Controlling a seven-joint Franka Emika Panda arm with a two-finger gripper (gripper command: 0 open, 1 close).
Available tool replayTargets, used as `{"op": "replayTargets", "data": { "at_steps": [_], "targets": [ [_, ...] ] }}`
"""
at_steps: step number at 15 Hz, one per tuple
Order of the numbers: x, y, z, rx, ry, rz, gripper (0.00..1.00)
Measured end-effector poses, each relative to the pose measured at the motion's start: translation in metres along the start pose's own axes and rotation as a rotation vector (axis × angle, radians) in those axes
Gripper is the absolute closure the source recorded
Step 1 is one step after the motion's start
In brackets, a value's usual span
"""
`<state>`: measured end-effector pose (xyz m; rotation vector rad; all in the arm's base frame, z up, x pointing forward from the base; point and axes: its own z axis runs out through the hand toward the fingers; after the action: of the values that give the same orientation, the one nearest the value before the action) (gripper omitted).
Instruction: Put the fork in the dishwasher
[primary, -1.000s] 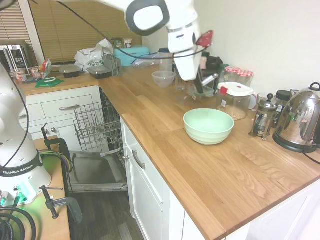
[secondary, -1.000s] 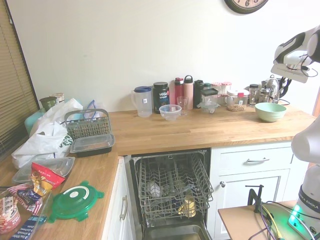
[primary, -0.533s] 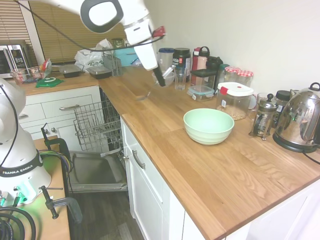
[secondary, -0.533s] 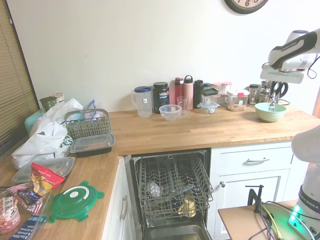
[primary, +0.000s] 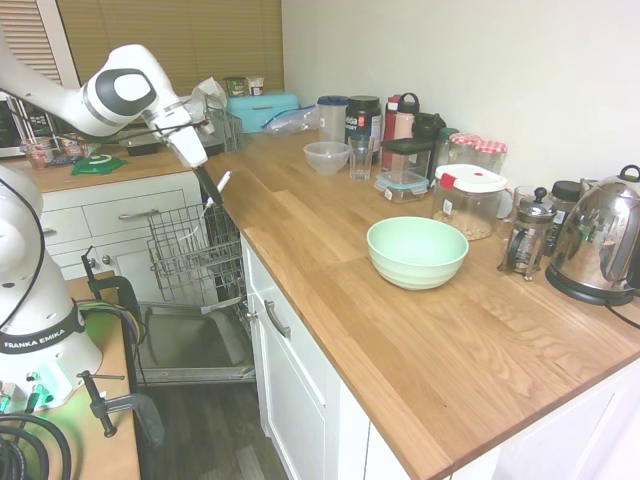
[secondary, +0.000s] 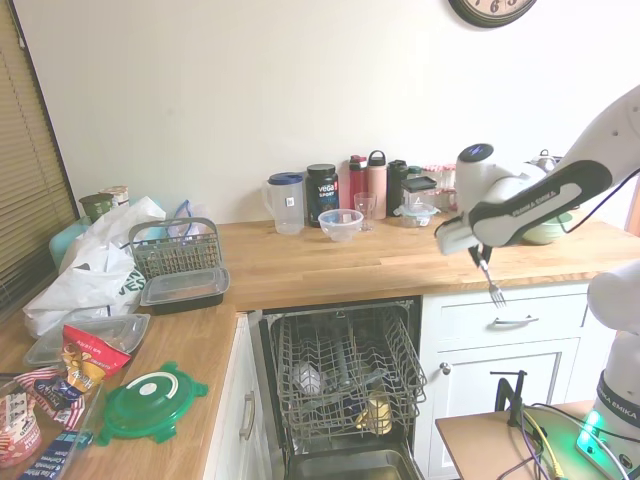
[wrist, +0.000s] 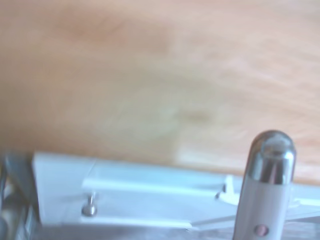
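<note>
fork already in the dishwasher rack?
No, the fork hangs tines down from the gripper, above the counter edge and to one side of the dishwasher rack.

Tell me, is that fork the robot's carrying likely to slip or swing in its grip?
Possibly. The fork has a smooth white handle with a shiny metal end, so it could slide. The gripper seems to pinch the fork near its middle while the tines hang below, so it might pivot a little. It looks thin and stiff, probably light, so it shouldn't bend on its way to the dishwasher.
</note>
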<state>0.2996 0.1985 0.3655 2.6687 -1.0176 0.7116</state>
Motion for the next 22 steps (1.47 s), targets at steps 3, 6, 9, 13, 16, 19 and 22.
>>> {"op": "replayTargets", "data": {
  "at_steps": [3, 6, 9, 13, 16, 19, 22],
  "targets": [
    [-0.033, -0.023, -0.003, -0.014, 0.021, -0.087, 1.00],
    [-0.080, -0.049, -0.026, -0.023, 0.053, -0.169, 1.00],
    [-0.121, -0.072, -0.046, -0.032, 0.072, -0.244, 1.00],
    [-0.162, -0.100, -0.062, -0.063, 0.069, -0.350, 1.00],
    [-0.169, -0.117, -0.047, -0.129, 0.050, -0.404, 1.00],
    [-0.185, -0.129, -0.022, -0.185, 0.064, -0.448, 1.00],
    [-0.220, -0.160, 0.005, -0.211, 0.060, -0.494, 1.00]
  ]
}}
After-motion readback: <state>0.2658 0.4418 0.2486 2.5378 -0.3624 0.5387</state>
